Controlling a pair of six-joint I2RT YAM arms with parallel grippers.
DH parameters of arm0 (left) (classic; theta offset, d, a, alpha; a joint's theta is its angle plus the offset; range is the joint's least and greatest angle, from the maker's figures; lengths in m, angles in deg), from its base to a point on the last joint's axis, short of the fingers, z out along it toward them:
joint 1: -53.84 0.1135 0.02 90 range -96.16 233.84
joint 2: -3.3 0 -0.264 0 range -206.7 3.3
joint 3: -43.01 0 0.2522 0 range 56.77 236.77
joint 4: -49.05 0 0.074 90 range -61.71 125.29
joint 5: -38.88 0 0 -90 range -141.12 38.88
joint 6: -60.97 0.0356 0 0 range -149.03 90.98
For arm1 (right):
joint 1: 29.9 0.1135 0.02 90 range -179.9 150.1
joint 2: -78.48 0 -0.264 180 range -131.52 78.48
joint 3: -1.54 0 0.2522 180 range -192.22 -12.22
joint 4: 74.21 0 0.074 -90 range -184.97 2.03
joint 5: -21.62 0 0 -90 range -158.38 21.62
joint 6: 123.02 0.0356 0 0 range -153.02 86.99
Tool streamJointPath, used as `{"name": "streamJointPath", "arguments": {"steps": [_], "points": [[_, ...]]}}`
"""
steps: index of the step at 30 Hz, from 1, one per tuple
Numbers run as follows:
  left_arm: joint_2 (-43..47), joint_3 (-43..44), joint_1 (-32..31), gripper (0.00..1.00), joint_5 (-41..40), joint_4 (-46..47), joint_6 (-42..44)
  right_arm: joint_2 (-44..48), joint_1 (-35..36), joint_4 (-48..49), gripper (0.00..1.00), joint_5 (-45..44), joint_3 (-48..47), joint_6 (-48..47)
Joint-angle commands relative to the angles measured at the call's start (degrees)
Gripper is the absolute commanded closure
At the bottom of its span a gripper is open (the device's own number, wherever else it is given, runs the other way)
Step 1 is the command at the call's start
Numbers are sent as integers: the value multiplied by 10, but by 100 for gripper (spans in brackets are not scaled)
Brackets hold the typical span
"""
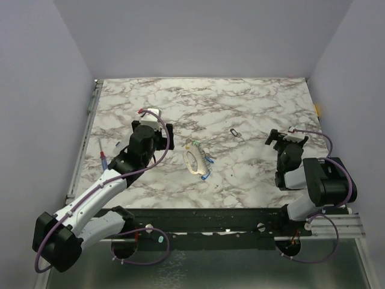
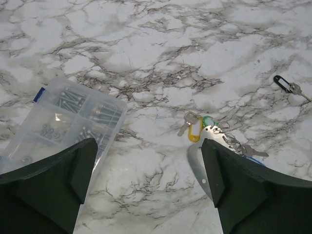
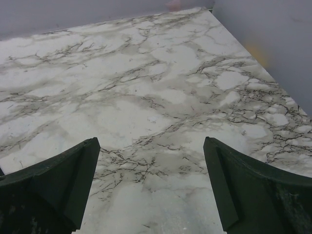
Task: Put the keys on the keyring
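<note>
1. The bench (image 1: 252, 99) has a smooth white marble-patterned top with grey-brown veining, enclosed by plain lilac walls.
2. The keyring (image 1: 192, 160) is a pale whitish oval loop lying flat near the middle of the bench, between the two arms and closer to the left one.
3. The keys (image 2: 194, 132) are tiny, with thin silver metal blades and heads, and small loop clips in yellow, green and blue. They lie clustered against the keyring's edge, touching it. Whether any is threaded on cannot be told.
4. A small dark metal clip (image 2: 282, 83), a slim elongated loop, lies well apart from the keyring with a little silver key at its end.
5. A clear plastic compartment box (image 2: 63, 122) with a blue latch holds small metal screws and washers. It lies flat on the bench beside the left tool's finger.
6. The left tool (image 2: 148, 146) is released: its dark, matte, wedge-shaped fingers stand wide apart above the bench, holding nothing, with the keys just beside one finger.
7. The right tool (image 3: 151, 144) is likewise released and empty, over bare marble at the bench's right side.
</note>
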Motion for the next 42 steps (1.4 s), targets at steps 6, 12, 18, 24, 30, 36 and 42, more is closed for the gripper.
{"name": "streamJointPath", "arguments": {"steps": [6, 12, 18, 24, 30, 36, 42], "points": [[8, -6, 0, 8, 116, -7, 71, 7, 10, 34, 0, -16, 15, -7], [3, -5, 0, 10, 128, -11, 77, 17, 10, 33, 0, -9, 19, -10], [-7, -2, 0, 11, 150, -11, 81, 163, 18, -230, 0, -16, -67, 0], [-17, 1, 0, 13, 183, -10, 81, 202, 18, -347, 0, 79, -132, 62], [-19, 3, -1, 15, 192, -9, 80, 234, 17, -447, 0, 43, -163, 245], [-15, -1, -2, 16, 192, -10, 82, 239, 16, -538, 2, 188, -203, 222], [-19, -1, -3, 17, 191, -10, 81, 208, 31, -625, 11, 378, -229, 229]]}}
